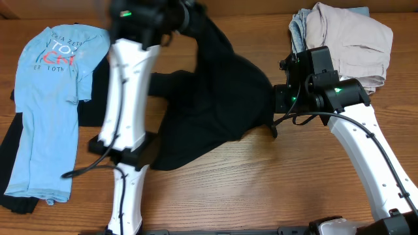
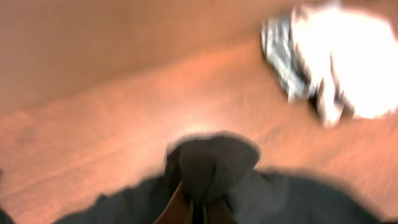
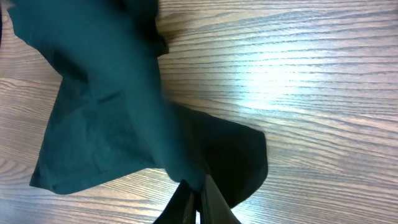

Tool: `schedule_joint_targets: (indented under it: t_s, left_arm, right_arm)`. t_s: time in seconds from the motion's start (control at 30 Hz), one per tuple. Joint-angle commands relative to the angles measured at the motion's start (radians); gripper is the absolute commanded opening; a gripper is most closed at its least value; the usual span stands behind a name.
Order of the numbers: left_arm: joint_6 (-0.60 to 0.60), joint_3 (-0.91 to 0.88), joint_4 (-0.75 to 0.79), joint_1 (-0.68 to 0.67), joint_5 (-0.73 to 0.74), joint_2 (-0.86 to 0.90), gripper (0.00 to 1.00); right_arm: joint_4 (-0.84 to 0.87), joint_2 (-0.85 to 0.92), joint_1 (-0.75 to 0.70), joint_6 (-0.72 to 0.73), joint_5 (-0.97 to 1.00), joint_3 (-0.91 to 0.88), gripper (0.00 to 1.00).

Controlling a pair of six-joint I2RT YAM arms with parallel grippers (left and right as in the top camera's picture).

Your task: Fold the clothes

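The black T-shirt (image 1: 215, 111) lies bunched in the middle of the table, pulled up at two places. My left gripper (image 1: 194, 18) at the back is shut on a raised fold of it. In the blurred left wrist view that fold (image 2: 214, 163) bulges just beyond the pinched fingertips (image 2: 198, 210). Shut on the shirt's right edge, my right gripper (image 1: 275, 104) shows the cloth (image 3: 118, 93) hanging from its closed jaws (image 3: 198, 202) over the wood. The light blue lettered T-shirt (image 1: 49, 98) lies flat at the far left.
A pile of beige and grey clothes (image 1: 346, 39) sits at the back right, seen overexposed in the left wrist view (image 2: 339, 59). Another dark garment (image 1: 13, 163) lies under the blue shirt. The white left arm (image 1: 127, 98) crosses the table's left half.
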Motion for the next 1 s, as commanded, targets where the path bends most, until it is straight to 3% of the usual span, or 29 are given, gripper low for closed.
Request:
schedule_joint_targets:
  t_s: [0.0,0.5,0.7,0.73,0.87,0.97]
  left_arm:
    - [-0.098,0.037,0.051,0.037,0.024,-0.117,0.04]
    - [-0.106,0.032,0.133,0.046,0.031,-0.185,0.04]
    - [-0.106,0.032,0.150,0.048,0.029,-0.185,0.04]
    - [-0.106,0.032,0.151,0.047,0.026,-0.185,0.04]
    - [-0.106,0.032,0.153,0.048,0.022,-0.185,0.04]
    - [-0.105,0.032,0.153,0.048,0.019,-0.185,0.04]
  right_arm:
    - [0.010,-0.002,-0.004,-0.001,0.010,-0.002,0.04]
    - [0.280,0.134,-0.003,-0.001,0.010,-0.264,0.04]
    - [0.299,0.224,-0.002,0.004,0.009,-0.323,0.04]
    - [0.298,0.235,-0.002,0.003,0.006,-0.329,0.07]
    - [0.294,0.245,-0.002,0.035,-0.003,-0.344,0.35]
    - [0.290,0.240,-0.003,0.054,-0.040,-0.343,0.41]
